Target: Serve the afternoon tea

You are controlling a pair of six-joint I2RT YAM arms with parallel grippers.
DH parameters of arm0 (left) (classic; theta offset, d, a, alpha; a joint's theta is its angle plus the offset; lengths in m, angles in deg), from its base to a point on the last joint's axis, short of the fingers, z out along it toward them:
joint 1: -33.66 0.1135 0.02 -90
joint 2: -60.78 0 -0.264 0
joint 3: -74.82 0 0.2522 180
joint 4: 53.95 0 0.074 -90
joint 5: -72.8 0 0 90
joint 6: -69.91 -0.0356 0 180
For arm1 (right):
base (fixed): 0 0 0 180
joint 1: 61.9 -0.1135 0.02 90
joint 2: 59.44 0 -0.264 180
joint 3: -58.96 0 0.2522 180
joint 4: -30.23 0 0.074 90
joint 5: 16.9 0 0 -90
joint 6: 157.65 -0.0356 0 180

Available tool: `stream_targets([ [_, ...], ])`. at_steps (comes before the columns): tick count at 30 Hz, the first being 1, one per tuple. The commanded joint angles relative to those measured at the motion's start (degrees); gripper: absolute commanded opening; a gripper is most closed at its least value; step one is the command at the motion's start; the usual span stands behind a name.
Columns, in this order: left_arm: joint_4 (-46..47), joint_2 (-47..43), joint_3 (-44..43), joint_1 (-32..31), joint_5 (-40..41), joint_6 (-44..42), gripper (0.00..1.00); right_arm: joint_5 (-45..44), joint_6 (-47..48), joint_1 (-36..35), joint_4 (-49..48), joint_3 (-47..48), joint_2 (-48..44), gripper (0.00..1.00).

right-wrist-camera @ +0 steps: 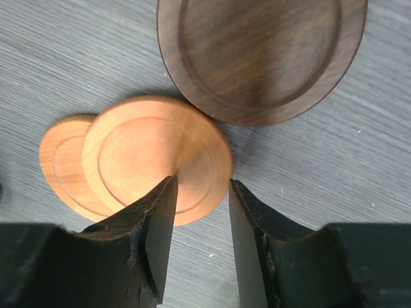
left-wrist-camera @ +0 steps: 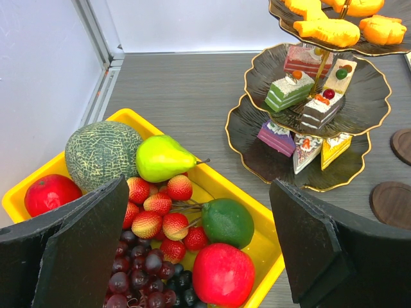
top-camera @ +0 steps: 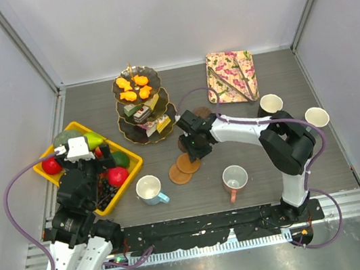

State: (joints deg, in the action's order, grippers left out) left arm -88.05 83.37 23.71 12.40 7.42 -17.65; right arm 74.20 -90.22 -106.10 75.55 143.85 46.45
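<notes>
The dark three-tier stand (top-camera: pixel 136 134) (left-wrist-camera: pixel 252 154) holds orange pastries (top-camera: pixel 133 87) (left-wrist-camera: pixel 324 29) on top and cake slices (top-camera: pixel 142 112) (left-wrist-camera: pixel 289 90) below. Several mugs stand on the table: a white one (top-camera: pixel 149 189), a pinkish one (top-camera: pixel 235 178), and two pale ones (top-camera: pixel 271 103) at the right. My right gripper (top-camera: pixel 192 148) (right-wrist-camera: pixel 202 183) is closing at the edge of two overlapping orange wooden coasters (top-camera: pixel 184 168) (right-wrist-camera: pixel 154 157), nothing between its fingers. My left gripper (top-camera: pixel 96 165) (left-wrist-camera: pixel 199 186) hangs wide open over the fruit crate.
A yellow crate (top-camera: pixel 131 162) (left-wrist-camera: pixel 273 240) with melon, pear, lime, apples, strawberries and grapes sits at the left. Dark wooden coasters (right-wrist-camera: pixel 257 58) (left-wrist-camera: pixel 392 204) lie beside the stand. A floral tray (top-camera: pixel 231 75) with tongs is at the back right.
</notes>
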Motion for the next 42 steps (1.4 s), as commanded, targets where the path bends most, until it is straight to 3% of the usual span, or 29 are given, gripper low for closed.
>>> stream_targets([
  [1, 2.85, -0.53, -0.01, 0.16, 0.25, -0.33, 0.99, -4.25, 0.68, -0.09, 2.28, -0.47, 0.72, 0.43],
  [9, 2.85, -0.53, -0.01, 0.16, 0.08, -0.41, 0.99, -8.30, -0.90, 5.09, 4.48, -9.34, -3.58, 0.38],
  [18, 2.85, -0.62, -0.01, 0.16, -0.28, -0.24, 0.99, -12.35, -2.13, 21.08, 0.18, -10.85, -5.79, 0.36],
  [29, 2.93, -0.35, 0.08, 0.16, -0.28, -0.33, 0.99, -19.47, -3.10, 26.89, 1.23, 5.76, 6.52, 0.35],
  [37, 2.94, -0.26, -0.01, 0.16, -0.63, -0.24, 0.99, -18.07, -1.78, 27.51, 1.33, 4.72, 4.86, 0.36],
  [42, 2.94, 0.00, -0.01, 0.16, -0.72, -0.15, 0.99, -15.52, 1.03, 27.07, -2.02, 2.52, -2.07, 0.40],
])
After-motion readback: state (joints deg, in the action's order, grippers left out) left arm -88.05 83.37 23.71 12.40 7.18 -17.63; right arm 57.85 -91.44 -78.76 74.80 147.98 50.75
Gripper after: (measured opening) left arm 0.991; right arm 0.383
